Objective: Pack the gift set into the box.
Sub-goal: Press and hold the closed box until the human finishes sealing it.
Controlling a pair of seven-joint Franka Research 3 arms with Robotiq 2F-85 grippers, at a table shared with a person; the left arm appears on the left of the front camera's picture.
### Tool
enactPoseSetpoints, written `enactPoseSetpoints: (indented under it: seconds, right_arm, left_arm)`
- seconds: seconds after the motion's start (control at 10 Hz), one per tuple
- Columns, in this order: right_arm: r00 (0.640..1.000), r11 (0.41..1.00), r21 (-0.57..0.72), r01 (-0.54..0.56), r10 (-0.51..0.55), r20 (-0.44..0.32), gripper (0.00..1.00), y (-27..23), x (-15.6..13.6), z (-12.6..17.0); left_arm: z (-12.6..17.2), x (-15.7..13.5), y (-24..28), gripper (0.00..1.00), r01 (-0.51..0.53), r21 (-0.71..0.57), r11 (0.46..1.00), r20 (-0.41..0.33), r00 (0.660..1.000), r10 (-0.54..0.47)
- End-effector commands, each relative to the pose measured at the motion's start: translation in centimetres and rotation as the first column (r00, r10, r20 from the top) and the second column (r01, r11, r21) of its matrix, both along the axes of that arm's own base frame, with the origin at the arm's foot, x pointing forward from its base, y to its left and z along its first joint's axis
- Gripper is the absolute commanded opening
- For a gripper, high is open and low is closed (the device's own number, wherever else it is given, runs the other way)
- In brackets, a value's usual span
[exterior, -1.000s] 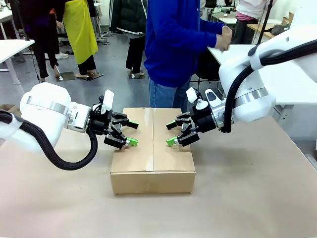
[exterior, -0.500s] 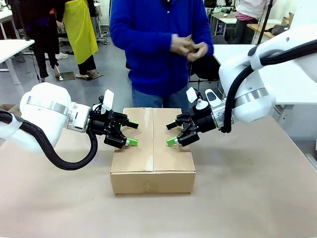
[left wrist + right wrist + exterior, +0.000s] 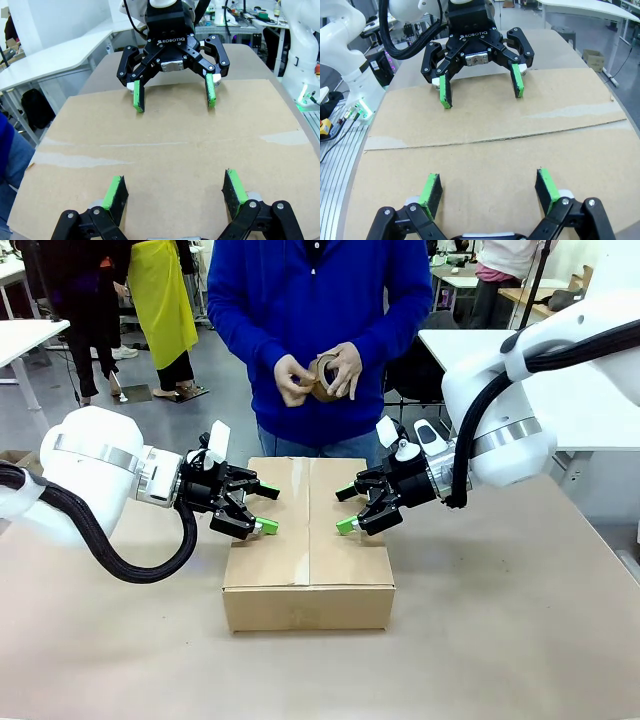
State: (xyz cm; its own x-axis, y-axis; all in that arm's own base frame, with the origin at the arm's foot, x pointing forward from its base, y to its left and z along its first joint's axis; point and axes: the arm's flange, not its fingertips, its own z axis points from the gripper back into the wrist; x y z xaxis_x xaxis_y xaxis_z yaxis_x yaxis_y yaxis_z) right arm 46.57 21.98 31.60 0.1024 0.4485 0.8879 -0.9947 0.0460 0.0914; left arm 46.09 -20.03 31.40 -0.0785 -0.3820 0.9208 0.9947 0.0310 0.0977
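Carton [image 3: 308, 545] sits mid-tabletop [image 3: 500, 640], flaps shut, no tape strip down the centre seam, seam running away from me toward the person. Long axis looks front to back, though that's a judgement from the front view.

My left tool [image 3: 262, 508] hangs over the carton's left flap, fingers spread wide, nothing in them. My right tool [image 3: 346, 508] mirrors it over the right flap, also wide, empty. They face each other across the seam, roughly level and near equal in reach to it; neither has the edge. In the left wrist view my own pads [image 3: 115, 192] hover just above the cardboard w/ the right tool [image 3: 175, 97] opposite; can't tell if any pad touches the top. Right wrist view gives the same, w/ the left tool [image 3: 481, 90] across the seam.

Person at far side holds a roll of brown tape [image 3: 325, 378] in both hands, above and beyond the carton's far edge.

Judgement: carton looks packed and closed already, gift set prob. inside, not visible. Next move likely turns on the seam: both tools bracket it, so pressing the flaps down while the person tapes seems plausible.
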Motion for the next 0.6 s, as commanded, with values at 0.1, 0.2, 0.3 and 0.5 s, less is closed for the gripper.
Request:
enactPoseSetpoints:
  seconds: [0.1,0.2,0.3,0.5]
  right_arm:
    - [1.000,1.000,0.001,0.001,-0.001,-0.005,1.00,-0.15,-0.05,-0.20]
    - [1.000,1.000,0.001,0.001,-0.001,-0.005,1.00,-0.15,-0.05,-0.20]
    - [1.000,1.000,0.001,0.001,-0.001,-0.005,1.00,-0.15,-0.05,-0.20]
    - [1.000,1.000,0.001,0.001,-0.001,-0.005,1.00,-0.15,-0.05,-0.20]
  left_arm:
    - [-0.39,-0.23,0.04,1.00,-0.003,-0.010,1.000,0.023,1.000,0.004]
    - [-0.39,-0.23,0.04,1.00,-0.003,-0.010,1.000,0.023,1.000,0.004]
    - [-0.39,-0.23,0.04,1.00,-0.003,-0.010,1.000,0.023,1.000,0.004]
    - [-0.39,-0.23,0.04,1.00,-0.003,-0.010,1.000,0.023,1.000,0.004]
